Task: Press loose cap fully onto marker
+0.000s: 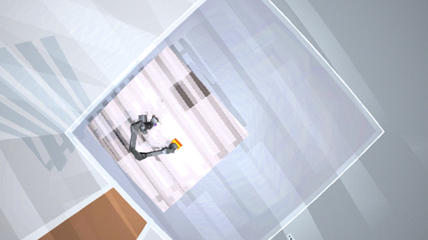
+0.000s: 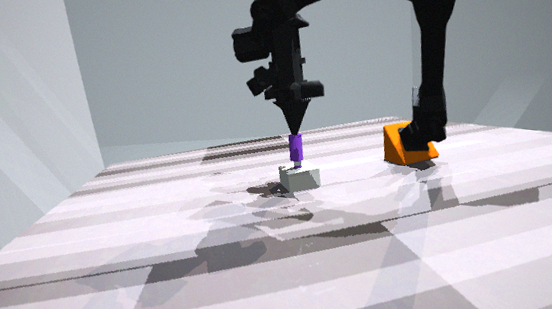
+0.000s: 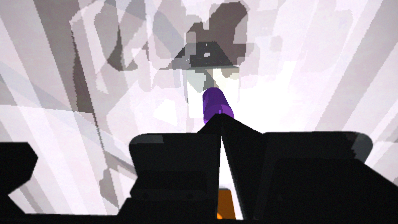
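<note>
The purple cap (image 1: 155, 124) (image 2: 296, 148) (image 3: 214, 99) sits upright on the marker (image 2: 297, 164). A short grey length of the marker shows between the cap and the pale holder block (image 2: 302, 180) (image 3: 229, 77), which stands on the table. Whether the cap is fully clicked on cannot be told. My gripper (image 2: 295, 132) (image 3: 219, 118) is shut and empty, pointing down. Its closed fingertips are at the top of the cap and appear to touch it. They hide part of the cap's top in the wrist view.
The orange wedge-shaped base (image 1: 177, 143) (image 2: 395, 145) of the arm stands on the table (image 1: 209, 131) (image 2: 361, 280), to the right of the holder block in the exterior view. The arm arches above the table between base and holder. Shadows cross the table around the block.
</note>
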### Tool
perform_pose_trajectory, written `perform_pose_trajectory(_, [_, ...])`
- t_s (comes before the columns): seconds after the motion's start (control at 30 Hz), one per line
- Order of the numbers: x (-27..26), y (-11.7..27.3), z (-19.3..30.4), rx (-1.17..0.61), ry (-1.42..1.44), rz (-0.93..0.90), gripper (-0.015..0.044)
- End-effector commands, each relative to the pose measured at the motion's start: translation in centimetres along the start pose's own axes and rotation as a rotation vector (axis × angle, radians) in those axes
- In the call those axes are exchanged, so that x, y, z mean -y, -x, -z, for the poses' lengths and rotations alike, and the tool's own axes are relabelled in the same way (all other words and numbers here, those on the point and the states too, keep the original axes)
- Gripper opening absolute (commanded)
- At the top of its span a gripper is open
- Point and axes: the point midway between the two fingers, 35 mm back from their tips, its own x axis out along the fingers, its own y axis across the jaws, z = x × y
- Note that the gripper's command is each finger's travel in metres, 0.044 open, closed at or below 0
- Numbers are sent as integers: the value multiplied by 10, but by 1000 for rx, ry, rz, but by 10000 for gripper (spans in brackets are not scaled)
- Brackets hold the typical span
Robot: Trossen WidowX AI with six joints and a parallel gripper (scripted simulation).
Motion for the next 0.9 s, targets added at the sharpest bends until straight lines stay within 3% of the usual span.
perform_pose_trajectory(0.0, [0,1,0,0,1,0,0])
perform_pose_trajectory(0.07, [0,15,-1,27,-13,17,0])
perform_pose_trajectory(0.2, [-2,85,5,155,-88,98,0])
perform_pose_trajectory(0.33, [-2,89,5,162,-93,102,0])
perform_pose_trajectory(0.87, [-2,89,5,162,-93,102,420])
